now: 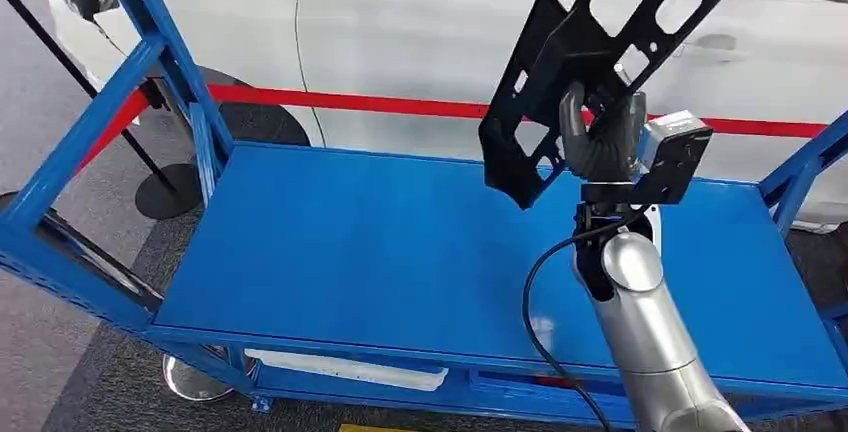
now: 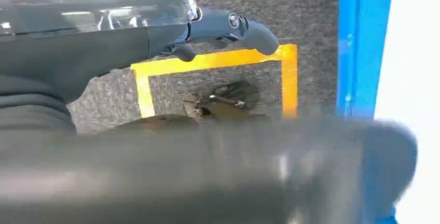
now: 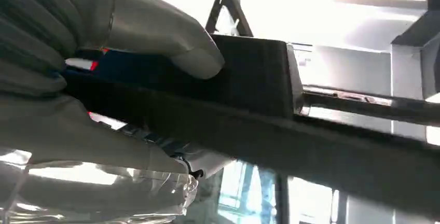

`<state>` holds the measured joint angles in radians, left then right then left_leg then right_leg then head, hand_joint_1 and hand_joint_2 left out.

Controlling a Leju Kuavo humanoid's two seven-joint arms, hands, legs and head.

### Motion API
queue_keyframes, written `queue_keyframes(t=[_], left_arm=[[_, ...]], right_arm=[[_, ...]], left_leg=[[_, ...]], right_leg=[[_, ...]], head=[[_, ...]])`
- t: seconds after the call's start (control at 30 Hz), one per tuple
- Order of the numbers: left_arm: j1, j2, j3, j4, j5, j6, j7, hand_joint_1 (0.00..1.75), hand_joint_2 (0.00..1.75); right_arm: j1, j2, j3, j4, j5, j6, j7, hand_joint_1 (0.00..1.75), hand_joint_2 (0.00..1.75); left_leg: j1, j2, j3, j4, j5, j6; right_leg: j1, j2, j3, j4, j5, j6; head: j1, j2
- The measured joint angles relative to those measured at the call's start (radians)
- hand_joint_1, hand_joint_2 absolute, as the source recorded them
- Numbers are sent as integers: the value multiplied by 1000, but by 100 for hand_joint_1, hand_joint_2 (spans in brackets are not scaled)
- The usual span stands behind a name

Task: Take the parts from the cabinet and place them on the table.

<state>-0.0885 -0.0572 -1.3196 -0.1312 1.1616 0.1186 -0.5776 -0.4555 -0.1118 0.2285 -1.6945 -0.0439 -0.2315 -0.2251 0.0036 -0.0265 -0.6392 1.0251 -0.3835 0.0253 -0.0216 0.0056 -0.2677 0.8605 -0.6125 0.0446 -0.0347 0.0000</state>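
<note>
Head view: black cut-out panel point(image 1: 590, 42), judged stiff, light, awkwardly long, gripped near its lower edge by right hand point(image 1: 600, 137) above blue table point(image 1: 330, 252); left hand point(image 2: 228, 27) hangs, state unclear.

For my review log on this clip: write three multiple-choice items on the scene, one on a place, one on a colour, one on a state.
1. Where is the black part?
A. lying on the table
B. held up above the table
C. on the floor

2. What colour is the table?
A. blue
B. yellow
C. white

3. What is the right hand doing?
A. hanging open
B. pressing on the table
C. gripping the part

Key: B, the part hangs clear of the tabletop; A, top and frame are blue; C, the fingers wrap the part.
</note>
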Motion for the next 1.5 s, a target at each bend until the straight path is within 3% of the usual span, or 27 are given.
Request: queue_keyframes(t=[0.23, 0.57, 0.6, 0.67, 0.7, 0.73, 0.77, 0.83, 0.87, 0.9, 0.93, 1.0, 1.03, 1.07, 1.1, 1.17, 1.23, 1.27, 1.33, 1.37, 1.4, 1.43, 1.47, 1.5], left_arm=[[-1, 0, 12, 0, 2, 26, 60, 0, 175], [-1, 4, 19, 0, 14, -20, 9, 0, 175], [-2, 7, 20, 0, 16, -26, 13, 0, 175], [-2, 9, 21, 0, 19, -31, 19, 0, 175], [-4, 9, 21, 0, 19, -32, 22, 0, 175], [-5, 9, 21, 0, 19, -32, 24, 0, 175], [-7, 10, 21, 0, 19, -32, 30, 0, 175], [-9, 11, 21, 0, 18, -33, 42, 0, 175], [-8, 11, 21, 0, 18, -34, 48, 0, 175], [-8, 11, 21, 0, 18, -34, 57, 0, 175], [-8, 12, 21, 0, 18, -34, 68, 0, 175], [-9, 12, 21, 0, 17, -29, 86, 0, 175], [-10, 12, 21, 0, 17, -26, 92, 0, 175], [-10, 15, 21, 0, 17, -21, 102, 0, 175], [-10, 15, 21, 0, 17, -18, 111, 0, 175], [-9, 16, 21, 0, 17, -8, 129, 0, 175], [-9, 23, 21, 0, 17, -1, 143, 0, 175], [-10, 23, 21, 0, 16, 0, 148, 0, 175], [-11, 25, 20, 0, 16, 7, 161, 0, 175], [-12, 25, 19, 0, 16, 8, 164, 0, 175], [-12, 26, 19, 0, 16, 10, 170, 0, 175], [-12, 26, 18, 0, 16, 12, 173, 0, 175], [-12, 26, 18, 0, 16, 13, 175, 0, 175], [-12, 26, 18, 0, 16, 14, 178, 0, 175]], right_arm=[[-2, 0, 11, -8, 37, -7, 15, 175, 175], [-13, 0, 21, -8, 44, -2, 19, 175, 175], [-18, 0, 24, -8, 44, 0, 19, 175, 175], [-28, 1, 30, -8, 47, 1, 21, 175, 175], [-35, 1, 33, -9, 50, 1, 23, 175, 175], [-39, 1, 34, -9, 53, 1, 25, 175, 175], [-47, 1, 37, -9, 56, 1, 26, 175, 175], [-51, 1, 40, -8, 58, 1, 26, 175, 175], [-50, 1, 41, -6, 58, 1, 27, 175, 175], [-50, 1, 42, -4, 59, 1, 29, 175, 175], [-50, 1, 44, -4, 60, 1, 30, 175, 175], [-53, 1, 48, -4, 62, 1, 32, 175, 175], [-56, 2, 51, -4, 63, 1, 34, 175, 175], [-57, 2, 56, -2, 63, 1, 35, 175, 175], [-58, 3, 58, -2, 65, 1, 37, 175, 175], [-58, 9, 63, -2, 68, 1, 39, 175, 175], [-63, 11, 66, -2, 71, 1, 41, 175, 175], [-64, 14, 68, -2, 71, 1, 42, 175, 175], [-66, 19, 71, -2, 71, 0, 42, 175, 175], [-66, 19, 73, -2, 71, 0, 42, 175, 175], [-66, 20, 74, -1, 71, 0, 43, 175, 175], [-66, 21, 75, 1, 71, 0, 43, 175, 175], [-67, 21, 76, 1, 71, 0, 44, 175, 175], [-67, 22, 78, 1, 71, 0, 44, 175, 175]], left_leg=[[0, 0, 1, -2, 0, 0], [-1, 0, 1, -1, -1, 0], [-10, 0, -1, 4, -7, 6], [-11, 1, -1, 3, -6, 10], [-1, 2, 4, -11, -3, 15], [1, 2, 11, -19, 0, 17], [1, 3, 11, -23, 1, 18], [0, 3, 9, -23, 2, 20], [-1, 3, 9, -22, 2, 20], [-1, 3, 9, -21, 1, 19], [0, 2, 10, -18, -1, 17], [4, 0, 9, -7, -6, 9], [5, 0, 7, 1, -9, 4], [0, -3, -1, 6, -8, -6], [0, -4, -6, 8, -3, -13], [0, -5, -11, 5, 9, -30], [3, 1, -22, 9, 5, -39], [4, 10, -33, 40, -32, -45], [6, 14, -84, 190, -132, -54], [7, 16, -108, 268, -167, -57], [7, 16, -117, 314, -178, -57], [7, 17, -104, 309, -166, -55], [6, 17, -70, 262, -141, -51], [5, 17, -13, 179, -105, -44]], right_leg=[[0, 0, 0, 0, 0, 0], [0, 0, -1, -1, 0, 0], [-3, 0, 0, -7, 0, 5], [-4, 1, 0, -8, 1, 10], [-4, 2, 5, -7, -5, 13], [-7, -1, -6, 23, -22, 11], [-7, -1, -48, 98, -58, 8], [-6, -1, -164, 289, -127, 9], [-7, -1, -220, 369, -141, 11], [-8, -1, -260, 403, -122, 12], [-10, -1, -273, 381, -73, 13], [-16, -2, -252, 246, 53, 16], [-20, -2, -238, 173, 92, 17], [-10, 2, -230, 167, 83, 14], [-7, 5, -239, 166, 88, 2], [-3, 5, -253, 170, 91, -10], [-12, -1, -262, 162, 107, -35], [-11, -2, -268, 162, 112, -43], [-7, -7, -282, 163, 121, -52], [-4, -10, -289, 165, 126, -53], [-2, -12, -296, 166, 130, -54], [0, -14, -302, 168, 133, -54], [2, -14, -306, 171, 136, -53], [4, -14, -309, 173, 137, -52]], head=[[0, 0], [0, 0], [0, 0], [0, 0], [0, 0], [0, 0], [1, 0], [1, 0], [2, 0], [1, 0], [2, 0], [1, 0], [2, 0], [2, 0], [2, 0], [1, 0], [1, 0], [0, 0], [0, 0], [0, 0], [0, 0], [0, 0], [0, 0], [0, 0]])
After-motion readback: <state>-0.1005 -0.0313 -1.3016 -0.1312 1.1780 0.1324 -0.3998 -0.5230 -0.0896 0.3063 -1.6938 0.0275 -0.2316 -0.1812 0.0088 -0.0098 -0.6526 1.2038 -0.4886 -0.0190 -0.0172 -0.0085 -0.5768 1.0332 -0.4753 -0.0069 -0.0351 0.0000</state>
